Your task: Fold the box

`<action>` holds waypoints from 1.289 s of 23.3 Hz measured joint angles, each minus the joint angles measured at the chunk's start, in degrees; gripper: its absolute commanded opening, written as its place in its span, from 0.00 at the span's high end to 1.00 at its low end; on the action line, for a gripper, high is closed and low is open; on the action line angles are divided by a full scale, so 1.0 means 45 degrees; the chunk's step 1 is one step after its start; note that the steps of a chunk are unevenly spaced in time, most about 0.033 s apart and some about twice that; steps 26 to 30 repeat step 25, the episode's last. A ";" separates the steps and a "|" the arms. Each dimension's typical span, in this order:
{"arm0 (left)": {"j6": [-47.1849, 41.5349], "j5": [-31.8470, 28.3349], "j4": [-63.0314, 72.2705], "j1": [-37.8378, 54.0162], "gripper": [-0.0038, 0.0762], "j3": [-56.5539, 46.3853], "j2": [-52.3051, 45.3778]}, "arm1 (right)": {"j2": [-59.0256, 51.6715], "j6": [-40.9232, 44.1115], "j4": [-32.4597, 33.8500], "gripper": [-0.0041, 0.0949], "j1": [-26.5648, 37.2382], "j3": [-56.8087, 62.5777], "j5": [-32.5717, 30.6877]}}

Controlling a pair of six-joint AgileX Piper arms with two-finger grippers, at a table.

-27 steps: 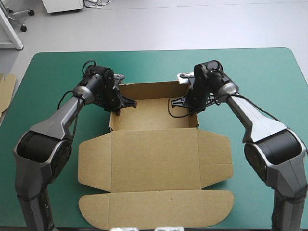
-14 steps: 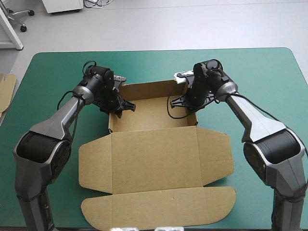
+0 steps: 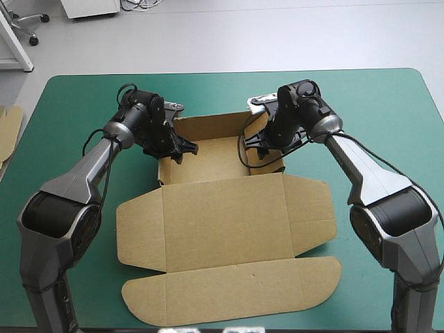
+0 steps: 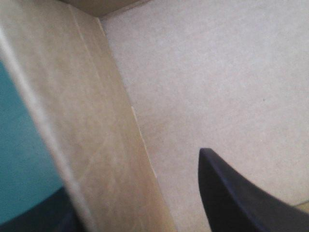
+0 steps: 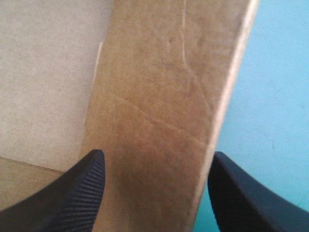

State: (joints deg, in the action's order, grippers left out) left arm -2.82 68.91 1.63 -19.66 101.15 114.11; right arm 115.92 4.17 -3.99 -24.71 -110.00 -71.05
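Observation:
The brown box lies mid-table as an open tray with its lid and front flap flat toward the near edge. The tray's left wall stands between the spread fingers of my left gripper: one finger is inside over the tray floor, the other outside over the cover. My right gripper is open as well and straddles the tray's right wall, with one finger inside and one finger outside.
The teal-green cover is bare to the right of and behind the box. An edge of more brown board shows at the table's left edge. Both arms reach in over the table's sides toward the tray's back corners.
Both grippers were shut on the tray's side walls earlier and have opened. They have drawn slightly toward the far edge, and the box's lid and flap have shifted a little.

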 measured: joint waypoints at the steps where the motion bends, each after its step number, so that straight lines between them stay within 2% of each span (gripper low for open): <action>1: 0.0000 -0.0013 0.0000 0.0000 0.41 0.0000 0.0000 | 0.0000 0.0000 0.0039 0.36 0.0000 0.0000 0.0000; 9: 0.0000 0.0227 -0.0673 0.0000 0.41 0.0896 -0.0065 | 0.0000 0.0150 0.0565 0.36 -0.0011 -0.1370 -0.0012; 11: 0.0000 0.0333 -0.1542 0.0000 0.41 0.1902 -0.0350 | -0.0082 0.0155 0.0591 0.36 -0.0011 -0.1983 -0.0012; 16: 0.0249 0.0576 -0.1955 0.0000 0.41 0.2226 -0.1500 | -0.1285 0.0128 0.1186 0.37 -0.0044 -0.2104 -0.0074; 20: 0.0545 0.0583 -0.1955 0.0000 0.41 0.1415 -0.2656 | -0.2313 -0.0134 0.1367 0.50 -0.0044 -0.2114 -0.0092; 23: 0.0627 -0.0155 -0.1955 0.0000 0.41 0.0097 -0.3689 | -0.2963 -0.0452 0.1405 0.57 -0.0044 -0.1697 -0.0092; 25: 0.0627 -0.1066 -0.1983 0.0000 0.41 -0.1111 -0.4583 | -0.3419 -0.0635 0.1482 0.57 -0.0044 -0.1107 -0.0092; 30: 0.0627 -0.1066 -0.1983 0.0000 0.41 -0.1111 -0.4583 | -0.3419 -0.0635 0.1482 0.57 -0.0044 -0.1107 -0.0092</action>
